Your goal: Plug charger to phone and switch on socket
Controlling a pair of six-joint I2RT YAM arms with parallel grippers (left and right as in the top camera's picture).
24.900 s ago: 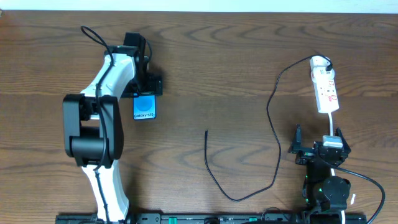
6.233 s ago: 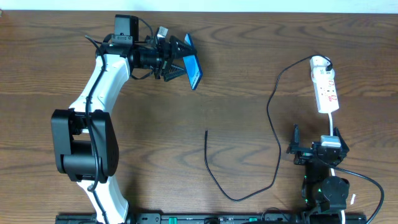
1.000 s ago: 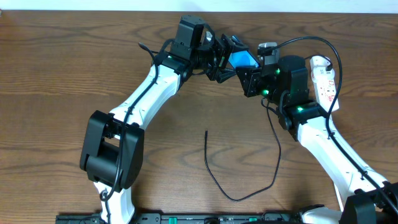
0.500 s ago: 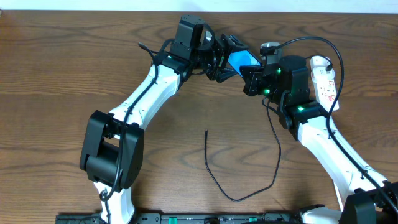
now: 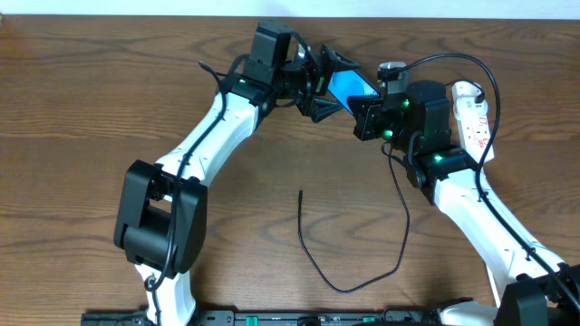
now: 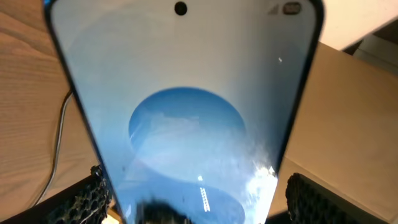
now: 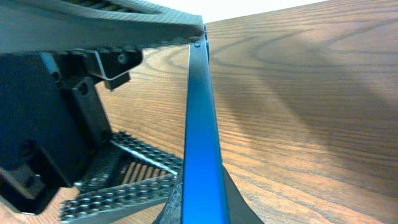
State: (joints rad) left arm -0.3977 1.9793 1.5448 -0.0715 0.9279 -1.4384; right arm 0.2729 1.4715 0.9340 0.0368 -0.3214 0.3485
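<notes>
I find the left gripper [image 5: 319, 88] released, jaws spread either side of the phone [image 5: 352, 85], which hangs tilted above the table [image 5: 82, 109] at far centre. The right gripper [image 5: 361, 110] is clamped on the phone. The charger [image 5: 313, 258] lies loose on the table, toward the near edge; the socket [image 5: 474, 127] sits far right.

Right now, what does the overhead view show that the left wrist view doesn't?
Only overhead: the right gripper clamped on the phone, the charger lying loose on the table, and the socket. Only left wrist: the screen's camera hole and the textured pads either side. Both: the phone between the left gripper's fingers.
</notes>
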